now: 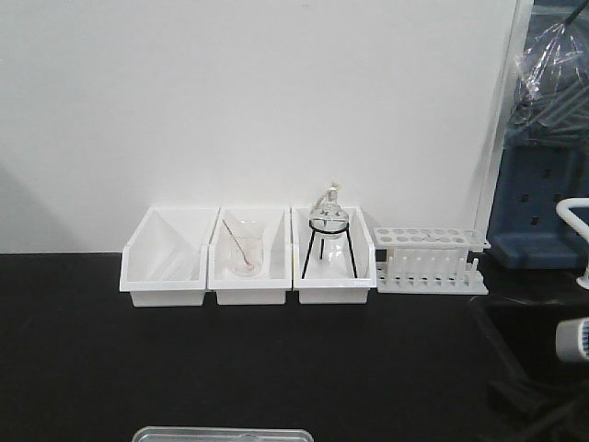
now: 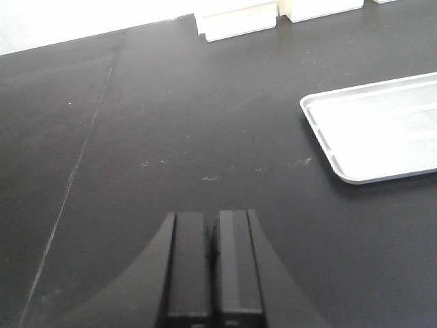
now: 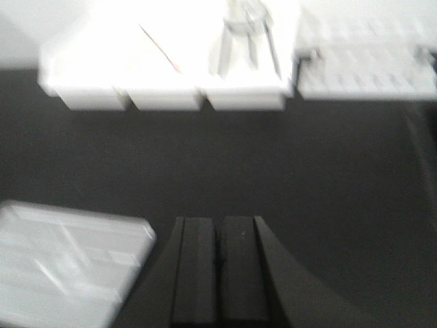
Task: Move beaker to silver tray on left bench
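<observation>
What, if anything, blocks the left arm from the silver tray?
Nothing visible, so probably reachable: only bare bench lies between the shut left tool and the silver tray, ahead to its right.

Silver tray (image 1: 221, 435) cropped by the front view's bottom edge; right wrist view blurred.

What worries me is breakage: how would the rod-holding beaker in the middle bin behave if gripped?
Probably fragile and slippery: the beaker looks like thin clear glass. The rod leaning inside would likely shift if it tilts. Standing upright on a flat base, it seems unlikely to roll.
</observation>
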Controlling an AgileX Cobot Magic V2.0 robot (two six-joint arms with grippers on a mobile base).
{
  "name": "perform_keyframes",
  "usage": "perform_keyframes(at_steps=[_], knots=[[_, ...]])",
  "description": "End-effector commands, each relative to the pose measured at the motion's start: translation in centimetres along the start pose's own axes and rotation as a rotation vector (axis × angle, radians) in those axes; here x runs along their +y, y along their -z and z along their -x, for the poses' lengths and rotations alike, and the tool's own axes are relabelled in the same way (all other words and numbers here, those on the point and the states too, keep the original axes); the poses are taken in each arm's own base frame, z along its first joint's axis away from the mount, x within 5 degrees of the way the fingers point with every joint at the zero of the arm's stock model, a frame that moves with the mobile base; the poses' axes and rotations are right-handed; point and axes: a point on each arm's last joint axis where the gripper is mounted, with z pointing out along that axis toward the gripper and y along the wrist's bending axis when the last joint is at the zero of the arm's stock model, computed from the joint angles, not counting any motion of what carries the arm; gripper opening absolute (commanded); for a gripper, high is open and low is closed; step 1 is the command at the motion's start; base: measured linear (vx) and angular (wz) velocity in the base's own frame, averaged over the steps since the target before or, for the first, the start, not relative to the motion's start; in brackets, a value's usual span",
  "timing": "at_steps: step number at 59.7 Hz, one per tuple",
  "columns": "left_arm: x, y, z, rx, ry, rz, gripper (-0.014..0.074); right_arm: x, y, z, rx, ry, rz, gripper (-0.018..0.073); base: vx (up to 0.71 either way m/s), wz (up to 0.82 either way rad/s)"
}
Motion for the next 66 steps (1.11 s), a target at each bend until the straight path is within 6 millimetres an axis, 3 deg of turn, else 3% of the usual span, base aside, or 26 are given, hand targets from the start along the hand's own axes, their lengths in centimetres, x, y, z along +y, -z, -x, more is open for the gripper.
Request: perform_keyframes(at_steps=[1,11,20,37,57,66], knots=[[-0.1,-0.2,0.2,-0.071,-0.001,-0.003,0.0001,0.3,2.0,1.1,-0.052,0.127,0.05,-0.0011,0.0,0.0],[-0.1,-0.2,0.2,-0.071,-0.001,-0.003,0.0001,0.2,4.7,1.2,-0.22,0.198,0.116,-0.0011,0.0,0.0],[-0.1,-0.2,0.2,-0.071,-0.001,-0.003,0.0001,-1.2,5.7,-2.3,-0.389,0.145,0.137,-0.0011,0.0,0.0],[-0.1,-0.2,0.2,-0.071,-0.001,-0.003,0.0001,-4.0,6.4,-9.2,-0.469,0.04,0.008,-0.0011,0.0,0.0],[-0.1,-0.2,0.2,-0.071,-0.001,-0.003,0.0001,-4.9,7.3,-13.1,-0.592,0.102,-0.07,-0.0011,0.0,0.0],[-0.1,-0.2,0.2,-0.071,-0.001,-0.002,0.0001,-5.0,7.7,-13.6,-0.586,0.115,-0.08,-0.0011,0.0,0.0]])
